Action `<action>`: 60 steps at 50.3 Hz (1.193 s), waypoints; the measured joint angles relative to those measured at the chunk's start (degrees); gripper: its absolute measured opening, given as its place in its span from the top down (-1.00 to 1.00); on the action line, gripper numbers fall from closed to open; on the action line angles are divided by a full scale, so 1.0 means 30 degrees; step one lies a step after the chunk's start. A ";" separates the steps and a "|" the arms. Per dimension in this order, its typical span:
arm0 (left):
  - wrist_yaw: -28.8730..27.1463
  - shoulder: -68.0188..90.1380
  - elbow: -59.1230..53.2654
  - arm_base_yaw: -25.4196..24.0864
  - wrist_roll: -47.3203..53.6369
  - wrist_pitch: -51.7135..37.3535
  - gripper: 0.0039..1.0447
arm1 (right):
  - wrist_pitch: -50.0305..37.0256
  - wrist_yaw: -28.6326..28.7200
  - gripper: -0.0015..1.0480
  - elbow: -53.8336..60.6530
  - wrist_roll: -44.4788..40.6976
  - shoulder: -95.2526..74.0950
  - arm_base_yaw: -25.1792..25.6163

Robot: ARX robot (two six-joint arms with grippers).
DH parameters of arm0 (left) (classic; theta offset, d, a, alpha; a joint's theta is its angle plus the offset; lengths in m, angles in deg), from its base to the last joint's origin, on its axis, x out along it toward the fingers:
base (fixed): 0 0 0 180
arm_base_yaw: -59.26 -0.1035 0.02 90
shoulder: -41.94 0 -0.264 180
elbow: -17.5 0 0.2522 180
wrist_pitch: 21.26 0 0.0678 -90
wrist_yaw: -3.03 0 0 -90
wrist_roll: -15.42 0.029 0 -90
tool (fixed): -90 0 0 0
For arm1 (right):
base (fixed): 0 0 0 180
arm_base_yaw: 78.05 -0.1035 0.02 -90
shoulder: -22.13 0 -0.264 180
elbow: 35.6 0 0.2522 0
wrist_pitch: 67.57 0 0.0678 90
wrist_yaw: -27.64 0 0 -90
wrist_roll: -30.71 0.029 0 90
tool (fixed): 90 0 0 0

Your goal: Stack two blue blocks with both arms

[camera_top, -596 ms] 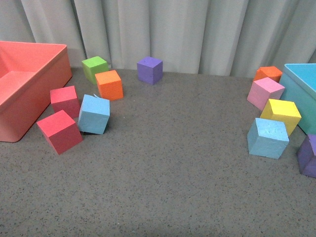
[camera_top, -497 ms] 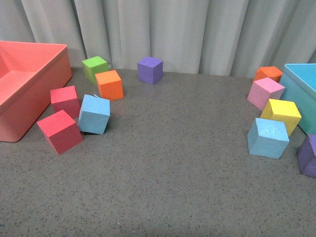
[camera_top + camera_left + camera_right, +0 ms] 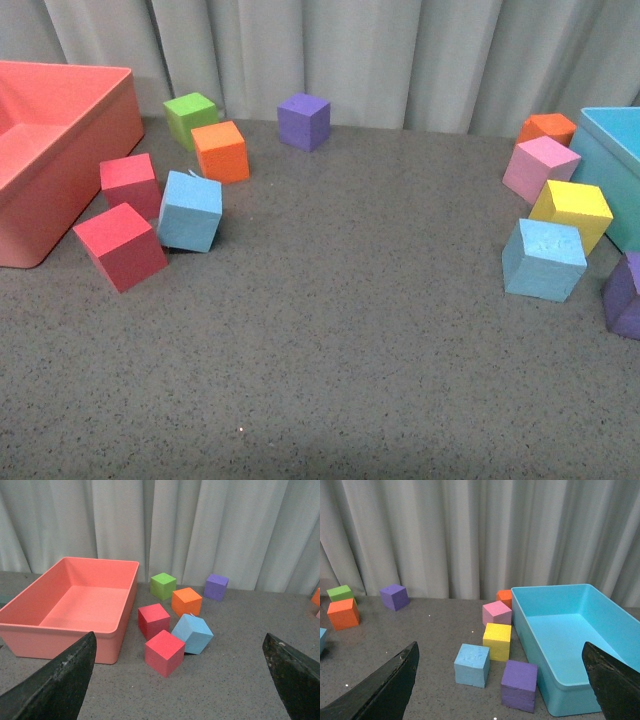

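One blue block (image 3: 190,210) lies on the grey table at the left, beside two red cubes; it also shows in the left wrist view (image 3: 193,633), tilted. The other blue block (image 3: 544,260) sits at the right, in front of a yellow cube, and shows in the right wrist view (image 3: 472,665). Neither arm shows in the front view. My left gripper (image 3: 180,690) is open and empty, its fingers (image 3: 55,685) wide apart, well short of the left blue block. My right gripper (image 3: 500,690) is open and empty, short of the right blue block.
A salmon bin (image 3: 60,160) stands at far left, a turquoise bin (image 3: 612,170) at far right. Red (image 3: 120,245), orange (image 3: 221,151), green (image 3: 190,118) and purple (image 3: 304,120) cubes lie left and back. Pink (image 3: 540,168), yellow (image 3: 571,212), orange (image 3: 546,129) and purple (image 3: 625,295) cubes crowd the right.
The front view has shifted slightly, so everything sits a little higher in the picture. No block has moved on the table.
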 joint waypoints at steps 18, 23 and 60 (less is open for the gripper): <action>0.0000 0.0000 0.0000 0.0000 0.0000 0.0000 -0.88 | 0.0015 -0.0138 -0.81 0.0000 -0.0087 -0.0022 -0.0022; -0.0015 -0.0007 0.0000 0.0000 0.0000 0.0000 -0.88 | -0.1122 -0.8313 -0.81 -0.0627 -0.3555 -0.3424 -0.2798; 0.0000 -0.0007 0.0000 0.0000 0.0000 0.0000 -0.88 | 0.2725 -0.1362 -0.81 -2.0662 0.3344 -3.5787 -0.1836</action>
